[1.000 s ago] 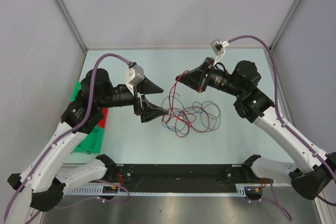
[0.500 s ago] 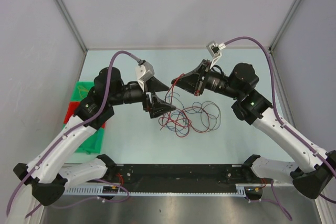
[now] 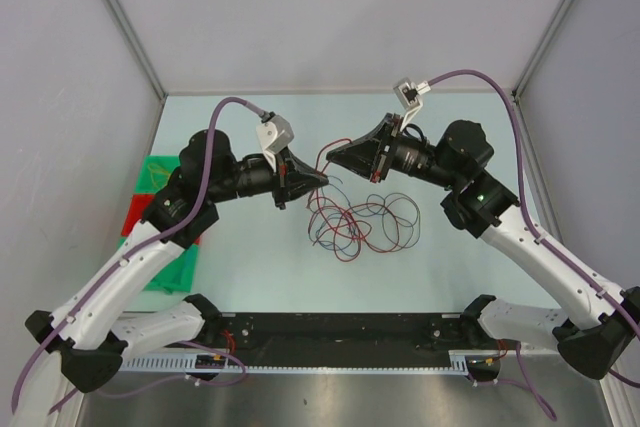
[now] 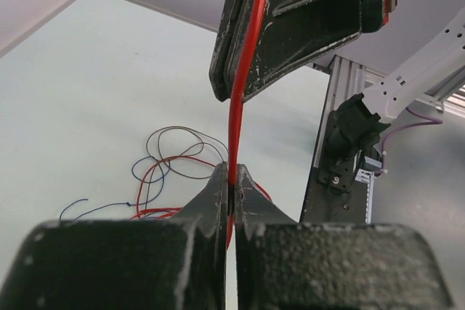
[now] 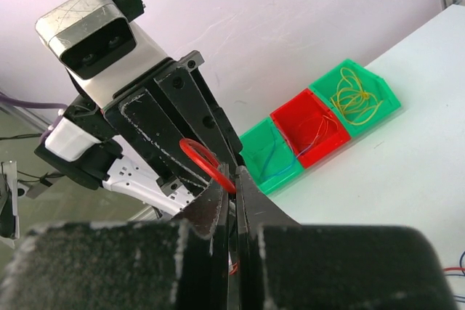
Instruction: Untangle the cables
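I see both grippers pinching one red wire (image 4: pixel 234 117), left gripper (image 3: pixel 322 179) and right gripper (image 3: pixel 332 156) tip to tip above the table (image 3: pixel 250 267). Its short span runs between them (neither nearer); the remaining cables (image 3: pixel 358 225) lie tangled below.

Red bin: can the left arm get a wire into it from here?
Probably yes. The red bin sits open-topped beside the left arm, which hides its middle from above. But the left claw and right claw both pinch the same red wire.
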Motion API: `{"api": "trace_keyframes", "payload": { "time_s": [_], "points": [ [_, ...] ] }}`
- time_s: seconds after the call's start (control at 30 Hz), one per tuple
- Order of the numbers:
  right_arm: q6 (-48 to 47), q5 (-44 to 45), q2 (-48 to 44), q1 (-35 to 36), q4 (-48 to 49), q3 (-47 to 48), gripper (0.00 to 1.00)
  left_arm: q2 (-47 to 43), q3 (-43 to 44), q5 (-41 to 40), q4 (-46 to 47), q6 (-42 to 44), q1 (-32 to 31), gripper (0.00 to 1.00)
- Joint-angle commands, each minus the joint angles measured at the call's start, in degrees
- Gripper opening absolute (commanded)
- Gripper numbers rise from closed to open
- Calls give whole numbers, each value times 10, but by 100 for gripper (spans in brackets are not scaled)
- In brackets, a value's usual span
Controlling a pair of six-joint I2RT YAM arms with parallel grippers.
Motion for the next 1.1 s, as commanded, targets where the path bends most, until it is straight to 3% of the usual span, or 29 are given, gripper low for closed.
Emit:
{"api": "trace_keyframes", "payload": {
  "time_s": [0.0,0.03,0.1,0.13,0.17,0.2,0.33,0.47,0.57,0.7,1.07],
  "points": [
    [8,5,-19,2,29,23,6,-16,-9,-24,14,0,-2,0],
    [5,11,-21,1,24,24,29,-18,-9,-61,11,-1,-2,0],
    [-1,27,-27,1,6,24,57,-21,-2,-109,-1,0,-2,0],
    [-5,34,-29,1,-2,24,83,-21,2,-158,-14,1,-2,0],
    [-14,50,-30,1,-12,24,95,-23,8,-189,-20,2,-2,0],
    [-19,58,-36,0,-34,24,100,-23,12,-218,-33,2,-2,0],
    [-44,118,-47,0,-109,23,100,-26,27,-376,-52,4,1,0],
    [-55,237,-52,-2,-213,22,100,-20,40,-497,-68,-4,16,0],
    [-56,268,-48,-2,-245,11,100,-20,43,-551,-69,-18,47,0],
    [-34,274,-51,0,-237,-33,98,-15,54,-597,-74,-31,98,0],
    [-28,328,-54,24,-169,-209,97,27,91,-605,-76,-68,252,0]
  ]
}}
